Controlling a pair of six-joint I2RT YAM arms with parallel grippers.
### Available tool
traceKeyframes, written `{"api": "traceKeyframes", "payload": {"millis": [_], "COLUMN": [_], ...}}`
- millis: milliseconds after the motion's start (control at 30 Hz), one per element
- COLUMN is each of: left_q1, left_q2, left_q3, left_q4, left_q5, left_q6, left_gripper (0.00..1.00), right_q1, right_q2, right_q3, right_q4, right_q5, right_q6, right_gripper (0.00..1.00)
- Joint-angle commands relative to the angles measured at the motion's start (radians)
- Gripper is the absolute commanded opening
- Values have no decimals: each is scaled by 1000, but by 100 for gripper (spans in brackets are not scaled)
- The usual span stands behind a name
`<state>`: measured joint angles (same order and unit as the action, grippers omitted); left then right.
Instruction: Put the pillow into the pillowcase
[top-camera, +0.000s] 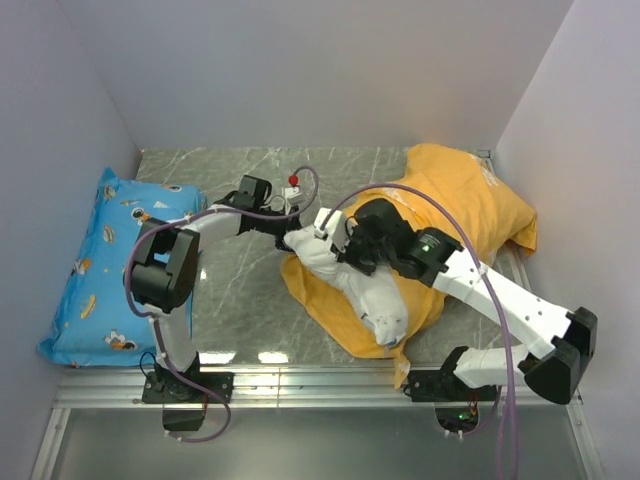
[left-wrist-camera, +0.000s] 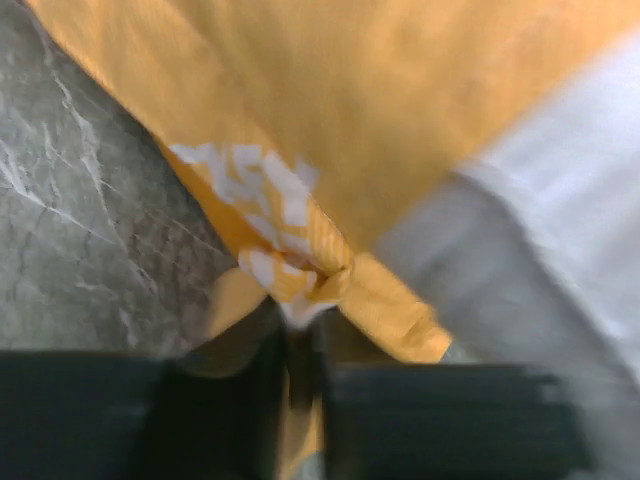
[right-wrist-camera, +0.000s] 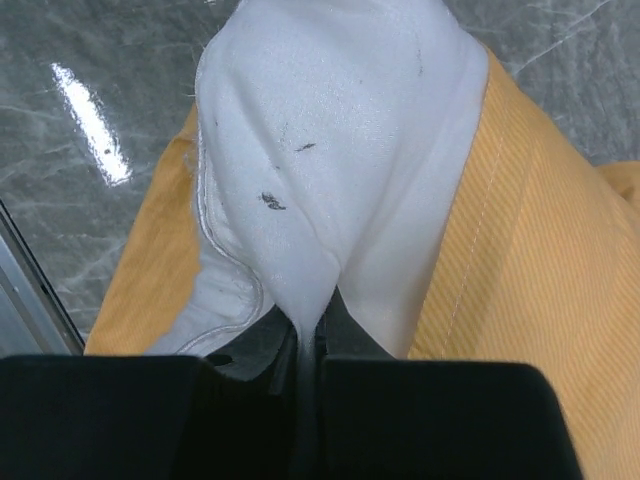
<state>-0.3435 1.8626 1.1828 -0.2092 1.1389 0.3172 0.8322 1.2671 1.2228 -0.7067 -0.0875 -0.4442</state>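
Pillow (top-camera: 380, 300), plain white, lies atop the crumpled orange pillowcase (top-camera: 470, 200) toward the right of the grey marble table (top-camera: 240, 290). The right gripper (right-wrist-camera: 308, 335) is clenched on a fold of the pillow; the left gripper (left-wrist-camera: 300, 335) pinches the pillowcase's edge, whose white print is too blurred to read.

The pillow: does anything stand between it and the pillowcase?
Nothing visible does. The pillow lies directly on the pillowcase, touching it. The right gripper pinches the pillow, the left gripper pinches the pillowcase's edge. The blue pillow lies apart, at the left.
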Motion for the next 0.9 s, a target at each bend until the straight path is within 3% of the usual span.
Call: {"api": "traceKeyframes", "payload": {"millis": [0, 67, 100, 133, 200, 233, 267, 300, 367, 400, 467, 500, 667, 800, 867], "left_q1": [6, 66, 92, 142, 181, 201, 205, 205, 208, 207, 186, 184, 190, 198, 198], "left_q2": [64, 38, -6, -28, -63, -62, -51, -18, -16, -17, -8, 10, 35, 15, -8], "left_q3": [104, 147, 152, 167, 244, 276, 337, 359, 315, 302, 310, 319, 371, 368, 335], "left_q4": [-88, -163, -185, -311, -561, -833, -1002, -1145, -1161, -1161, -1151, -1159, -1158, -1119, -1003], "left_q5": [28, 93, 129, 192, 229, 243, 245, 243, 272, 275, 265, 274, 286, 248, 196], "left_q6": [-9, 9, 3, 19, 225, 323, 547, 672, 634, 641, 645, 640, 605, 542, 399], "left_gripper": [13, 1, 0, 1, 0, 0, 0, 1, 1, 0, 0, 0, 0, 1, 0], "right_q1": [-4, -2, -16, -40, -154, -185, -209, -211, -203, -182, -141, -92, 60, 163, 209], "right_q2": [-74, -28, -2, 73, 150, 207, 224, 238, 245, 236, 183, 160, 14, -18, -11], "right_q3": [-72, -227, -285, -384, -430, -419, -408, -395, -297, -245, -154, -148, -181, -212, -281], "right_q4": [99, 169, 270, 330, 485, 519, 547, 581, 517, 374, 261, 253, 254, 188, 217], "right_q5": [53, 262, 328, 462, 540, 575, 633, 669, 669, 636, 586, 586, 508, 384, 393], "right_q6": [-54, -109, -178, -215, -305, -323, -341, -361, -326, -236, -179, -180, -241, -278, -301], "right_gripper": [0, 0, 0, 0, 0, 0, 0, 0, 0, 14, 44, 51, 54, 69, 70]}}
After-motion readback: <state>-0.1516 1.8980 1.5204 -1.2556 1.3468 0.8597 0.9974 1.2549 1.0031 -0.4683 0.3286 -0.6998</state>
